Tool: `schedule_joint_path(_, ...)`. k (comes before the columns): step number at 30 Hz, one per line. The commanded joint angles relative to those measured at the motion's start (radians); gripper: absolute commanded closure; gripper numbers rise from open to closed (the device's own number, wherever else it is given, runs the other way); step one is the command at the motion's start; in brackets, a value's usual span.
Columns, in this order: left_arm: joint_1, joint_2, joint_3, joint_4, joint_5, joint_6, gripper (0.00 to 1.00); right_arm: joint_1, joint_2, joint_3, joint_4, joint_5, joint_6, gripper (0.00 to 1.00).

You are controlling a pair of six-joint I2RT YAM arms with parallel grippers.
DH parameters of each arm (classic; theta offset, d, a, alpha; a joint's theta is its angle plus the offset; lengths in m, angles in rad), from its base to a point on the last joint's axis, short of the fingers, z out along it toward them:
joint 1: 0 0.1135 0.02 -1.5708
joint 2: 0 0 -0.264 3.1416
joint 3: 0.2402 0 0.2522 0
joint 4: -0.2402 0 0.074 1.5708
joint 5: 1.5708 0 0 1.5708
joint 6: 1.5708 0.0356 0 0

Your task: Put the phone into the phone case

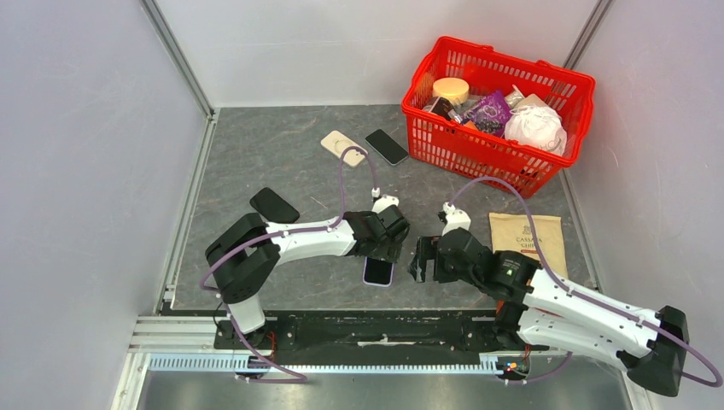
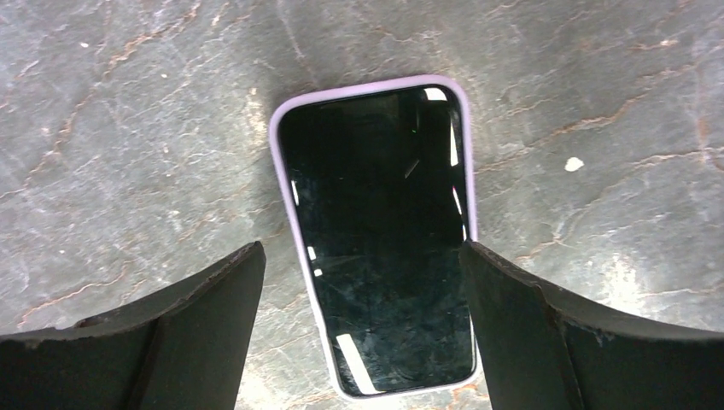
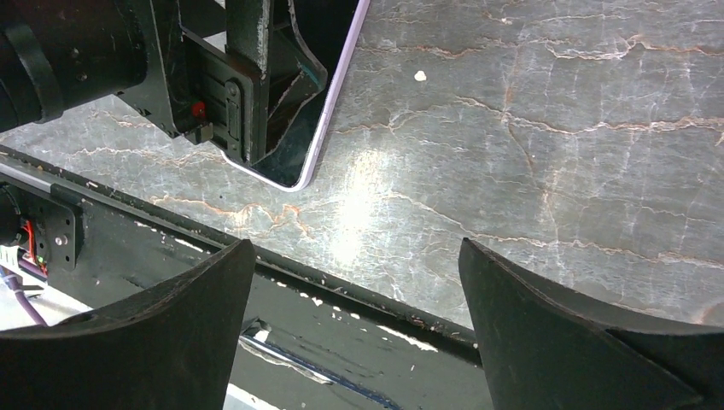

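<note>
**Cased phone lying flat between spread left fingers, close to the table's near edge**

The black-screened slab phone (image 2: 380, 239) is lying screen-up inside the lilac soft phone case (image 2: 280, 145), whose rim is showing around it. It is resting on the grey marbled table (image 1: 282, 154), near the black rail (image 1: 367, 329) along the front edge, with bare surface lying open to its left. The left gripper (image 2: 360, 256) is hovering over the phone, jaws spread wide, one finger flanking each long side. The right gripper (image 1: 423, 259) is waiting just to the phone's right, jaws likewise apart and holding nothing. The phone's long axis is running roughly from the near edge towards the back wall. The red plastic basket (image 1: 504, 51) is sitting well apart at the far right.
</note>
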Motion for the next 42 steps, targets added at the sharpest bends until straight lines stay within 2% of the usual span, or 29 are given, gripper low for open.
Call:
schedule_joint_path(1, 0.001, -0.014, 0.039, -0.039, -0.063, 0.011, 0.09, -0.005, -0.034, -0.009, -0.015, 0.039, -0.003, 0.03)
schedule_joint_path(8, 0.001, -0.008, 0.009, 0.054, 0.029, 0.022, 0.08, -0.008, -0.059, -0.009, -0.028, 0.046, 0.002, 0.03)
schedule_joint_path(14, 0.002, -0.02, -0.01, 0.103, 0.051, 0.013, 0.08, -0.008, -0.074, -0.016, -0.038, 0.044, 0.009, 0.03)
schedule_joint_path(25, 0.001, 0.031, 0.037, 0.016, -0.004, 0.024, 0.07, -0.008, -0.088, -0.027, -0.043, 0.037, 0.014, 0.03)
schedule_joint_path(34, -0.002, 0.065, 0.05, 0.014, 0.03, 0.042, 0.07, -0.008, -0.086, -0.029, -0.043, 0.037, 0.012, 0.03)
schedule_joint_path(42, -0.007, 0.099, 0.073, -0.021, -0.004, 0.032, 0.06, -0.008, -0.088, -0.038, -0.037, 0.038, 0.017, 0.03)
